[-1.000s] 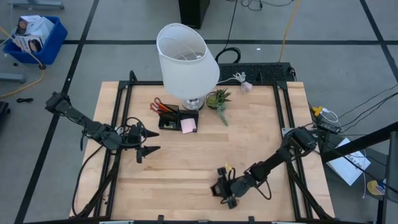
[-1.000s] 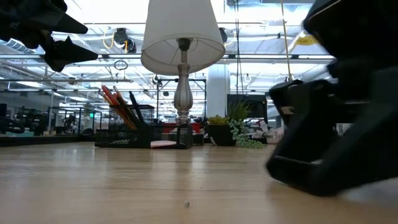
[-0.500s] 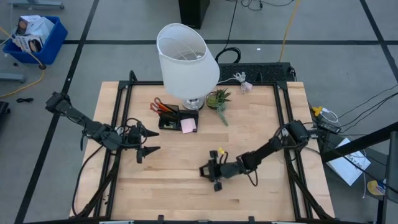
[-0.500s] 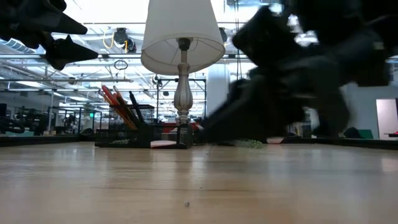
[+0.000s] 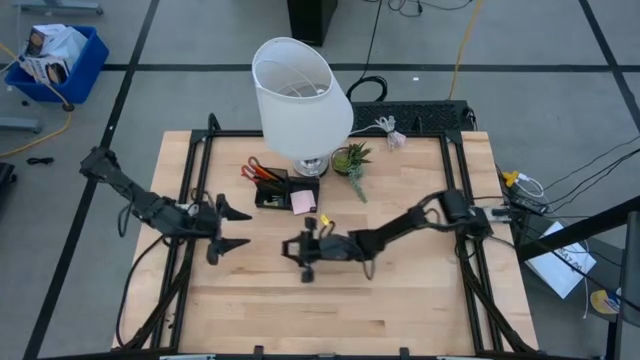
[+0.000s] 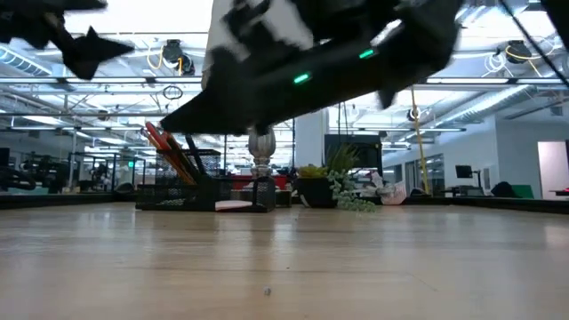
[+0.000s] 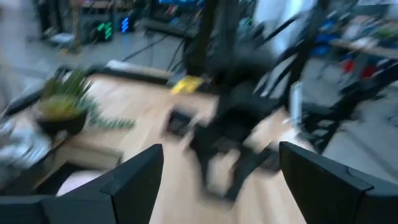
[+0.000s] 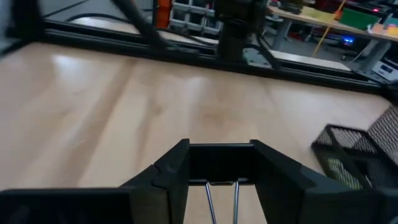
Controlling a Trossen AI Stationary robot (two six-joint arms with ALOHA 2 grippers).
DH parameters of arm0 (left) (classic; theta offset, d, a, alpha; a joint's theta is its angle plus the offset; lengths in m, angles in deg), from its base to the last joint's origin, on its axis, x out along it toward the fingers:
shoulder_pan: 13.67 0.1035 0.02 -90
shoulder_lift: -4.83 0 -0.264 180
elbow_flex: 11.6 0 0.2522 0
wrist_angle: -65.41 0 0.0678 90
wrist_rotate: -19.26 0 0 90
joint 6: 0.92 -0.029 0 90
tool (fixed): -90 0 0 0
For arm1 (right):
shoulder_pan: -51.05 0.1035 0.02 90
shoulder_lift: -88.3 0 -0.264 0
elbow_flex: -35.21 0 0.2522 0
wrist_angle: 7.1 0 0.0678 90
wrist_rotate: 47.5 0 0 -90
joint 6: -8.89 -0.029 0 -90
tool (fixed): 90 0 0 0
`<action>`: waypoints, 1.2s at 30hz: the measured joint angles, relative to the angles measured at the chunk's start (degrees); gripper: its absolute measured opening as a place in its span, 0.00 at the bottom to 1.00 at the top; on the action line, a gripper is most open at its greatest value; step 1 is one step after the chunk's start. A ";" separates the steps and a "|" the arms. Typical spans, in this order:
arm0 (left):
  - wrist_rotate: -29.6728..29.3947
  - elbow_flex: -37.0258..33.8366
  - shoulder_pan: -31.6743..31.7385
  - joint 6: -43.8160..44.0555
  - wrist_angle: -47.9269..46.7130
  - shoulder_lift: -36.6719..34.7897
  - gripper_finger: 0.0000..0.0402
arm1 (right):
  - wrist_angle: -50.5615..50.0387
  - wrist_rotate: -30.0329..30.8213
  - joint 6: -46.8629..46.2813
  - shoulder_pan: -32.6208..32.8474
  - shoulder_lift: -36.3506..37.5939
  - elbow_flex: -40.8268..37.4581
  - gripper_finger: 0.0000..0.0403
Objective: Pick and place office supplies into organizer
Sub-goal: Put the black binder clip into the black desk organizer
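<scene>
we see the right gripper (image 5: 300,256) pinching a black clip (image 8: 221,167) (near the organizer (image 5: 272,196)); left gripper (image 5: 232,228) gapes wide.

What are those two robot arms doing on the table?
They're tidying desk things into the black organizer beside the lamp. The right gripper is stretched out over the middle of the table, pinching what looks like a small black clip with wire handles, not yet at the organizer. The left gripper waits open over the table's left side, holding nothing. Pencils and scissors already stand in the organizer.
</scene>
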State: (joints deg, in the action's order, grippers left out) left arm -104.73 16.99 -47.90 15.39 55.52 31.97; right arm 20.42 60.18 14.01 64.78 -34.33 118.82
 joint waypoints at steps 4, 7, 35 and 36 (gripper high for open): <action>1.17 0.06 -2.37 -4.60 0.96 -4.04 0.80 | 0.01 -1.18 1.46 -3.22 -5.97 7.92 0.35; 1.40 0.06 -3.68 -5.31 0.80 -6.16 0.80 | 0.16 -1.20 2.90 -5.66 -8.72 12.64 0.35; 6.54 0.04 -7.88 -5.19 -1.16 -7.28 0.80 | -0.14 -7.42 6.41 -17.55 -9.73 16.09 0.44; 6.54 0.05 -7.88 -5.02 -1.16 -7.28 0.80 | -0.20 -7.20 6.54 -17.65 -9.72 16.09 0.45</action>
State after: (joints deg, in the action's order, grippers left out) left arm -98.19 17.05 -55.78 10.36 54.36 24.69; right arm 20.22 52.97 20.56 47.13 -44.06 134.92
